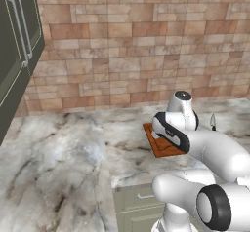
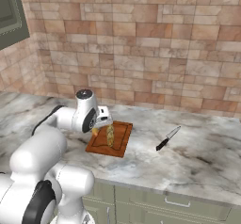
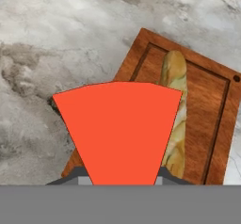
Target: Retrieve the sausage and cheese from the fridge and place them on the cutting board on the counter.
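nearest: pale grey-green cabinets [image 2: 179,202] with bar handles under the counter [image 2: 207,157], grey-white marbled stone running left to right. wide bare stone to the left of the arm in the left base view, more bare stone right of the knife.

on the counter, the cutting board [image 2: 121,143], reddish-brown with a darker rim, set back from the counter's front edge. a pale tan elongated loaf [image 3: 175,105] lies along the board, toward its right side in the hand view.

gripper [image 2: 100,124] low over the board's near-left part, clenched on the cheese [image 3: 117,129]; the red face of the wedge fills the middle of the hand view, a bit of yellow-orange shows under the hand in the right base view. whether the cheese touches the board, cannot tell.

a dark-handled knife [image 2: 167,139] lies right of the board, apart from it.

far: brick wall [image 2: 141,44] behind the counter. dark wall cabinet [image 1: 17,41] upper left.
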